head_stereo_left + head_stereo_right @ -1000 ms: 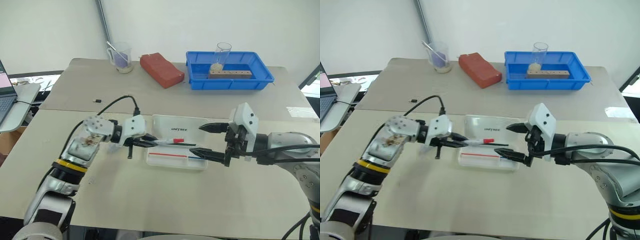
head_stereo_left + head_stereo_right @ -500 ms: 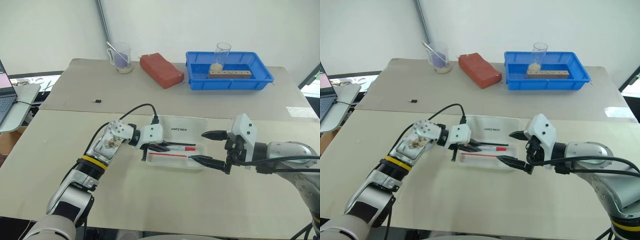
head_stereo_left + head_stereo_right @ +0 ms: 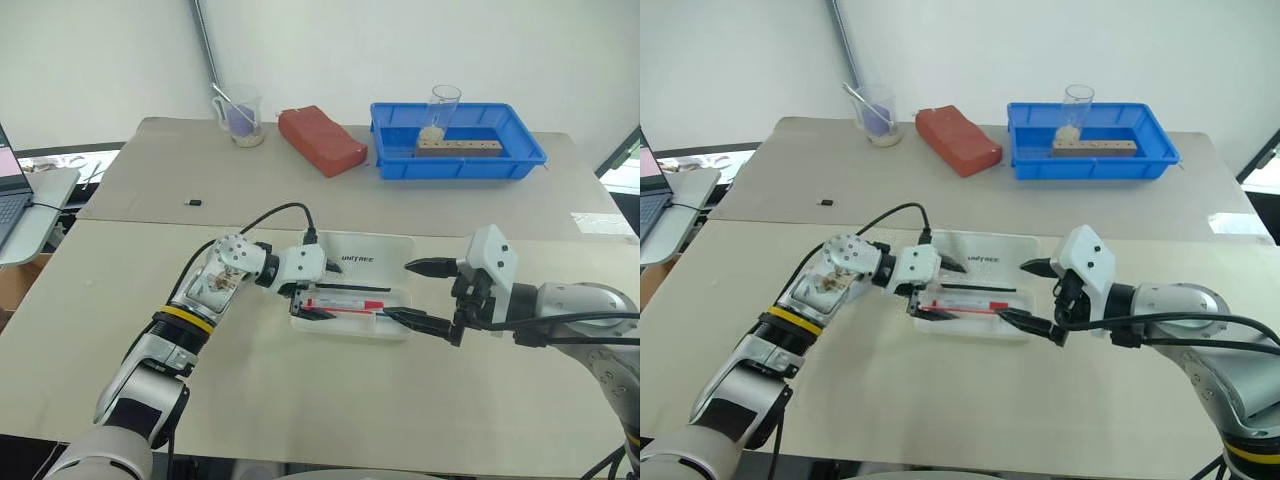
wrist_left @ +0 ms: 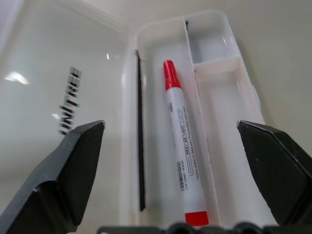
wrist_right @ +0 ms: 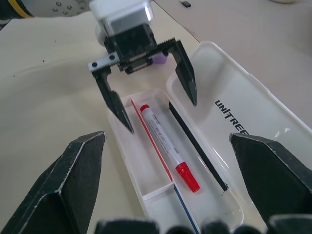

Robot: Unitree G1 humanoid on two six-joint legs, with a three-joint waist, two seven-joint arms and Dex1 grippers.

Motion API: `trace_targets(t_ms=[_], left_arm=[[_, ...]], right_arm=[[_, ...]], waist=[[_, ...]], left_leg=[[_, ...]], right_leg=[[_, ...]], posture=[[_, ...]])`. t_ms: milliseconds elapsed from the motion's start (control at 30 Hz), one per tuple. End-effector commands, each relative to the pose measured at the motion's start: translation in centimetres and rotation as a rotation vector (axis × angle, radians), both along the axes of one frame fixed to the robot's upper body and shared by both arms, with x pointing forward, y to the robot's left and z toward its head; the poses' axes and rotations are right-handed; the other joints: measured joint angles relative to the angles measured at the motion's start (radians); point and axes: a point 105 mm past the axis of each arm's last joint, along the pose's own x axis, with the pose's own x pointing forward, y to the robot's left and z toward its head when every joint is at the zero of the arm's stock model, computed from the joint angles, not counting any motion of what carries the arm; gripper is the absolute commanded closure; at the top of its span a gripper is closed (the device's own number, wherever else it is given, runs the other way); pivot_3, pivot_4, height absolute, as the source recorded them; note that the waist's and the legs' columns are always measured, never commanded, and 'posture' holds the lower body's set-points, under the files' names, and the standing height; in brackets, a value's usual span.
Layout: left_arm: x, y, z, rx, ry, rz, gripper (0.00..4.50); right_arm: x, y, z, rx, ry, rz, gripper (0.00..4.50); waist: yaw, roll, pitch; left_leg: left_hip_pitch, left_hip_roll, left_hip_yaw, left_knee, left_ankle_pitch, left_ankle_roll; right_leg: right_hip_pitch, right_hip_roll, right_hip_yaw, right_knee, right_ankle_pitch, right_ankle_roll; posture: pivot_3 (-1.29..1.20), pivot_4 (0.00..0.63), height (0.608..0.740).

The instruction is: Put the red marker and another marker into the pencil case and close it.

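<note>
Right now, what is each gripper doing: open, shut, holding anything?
Left gripper: open, holding nothing, over the red marker lying in the pencil case.
Right gripper: open, holding nothing, at the case's other end.

Silver-grey arms with white wrist housings are seen; the left gripper (image 3: 312, 298) and right gripper (image 3: 414, 293) carry black pointed fingers. A yellow-black band and black cable are noted on the left arm
</note>
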Motion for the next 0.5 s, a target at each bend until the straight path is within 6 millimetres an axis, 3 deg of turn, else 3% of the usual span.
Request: trace_targets(t_ms=[33,100,267,400,500], left_arm=[[0.5,2.5,4.5,-0.067,-0.070,0.088,0.03],[0.6,4.4,5.3,-0.071,-0.052,0.168,0.03],[0.9,9.7,5.0,-0.090,-0.009,0.462,0.03],[1.0,12.7,2.6,-0.108,0.006,0.679,0.03],[0.5,13.2,0.6,-0.120,0.056,0.745,0.03]], right_arm=[[0.1,0.7,1.4,0.019,-0.061,0.042,0.00],[0.2,1.2,1.6,0.028,-0.065,0.060,0.00],[0.2,3.1,2.6,0.081,-0.072,0.129,0.00],[0.2,4.9,3.5,0.121,-0.083,0.206,0.00],[0.1,5.8,4.0,0.129,-0.085,0.257,0.00]], waist=[[-0.003,0.000,0.000],[-0.009,0.001,0.000],[-0.011,0.002,-0.001],[-0.001,0.001,0.000],[0.004,0.000,0.000]], left_leg=[[0.000,0.000,0.000,0.000,0.000,0.000],[0.001,0.001,0.000,-0.001,0.000,0.000],[0.004,0.001,-0.001,-0.002,0.000,0.000],[0.003,0.002,0.000,-0.002,0.000,0.000],[0.003,0.002,0.000,-0.001,0.000,0.000]], right_leg=[[0.000,0.000,0.000,0.000,0.000,0.000],[0.000,0.001,0.000,0.000,0.000,0.000],[0.001,0.002,0.001,0.000,0.000,0.000],[0.000,0.002,0.001,0.001,0.000,0.000],[-0.001,0.000,0.000,0.001,0.000,0.000]], posture=[[0.00,0.150,0.740],[0.00,0.150,0.740],[0.00,0.150,0.740],[0.00,0.150,0.740],[0.00,0.150,0.740]])
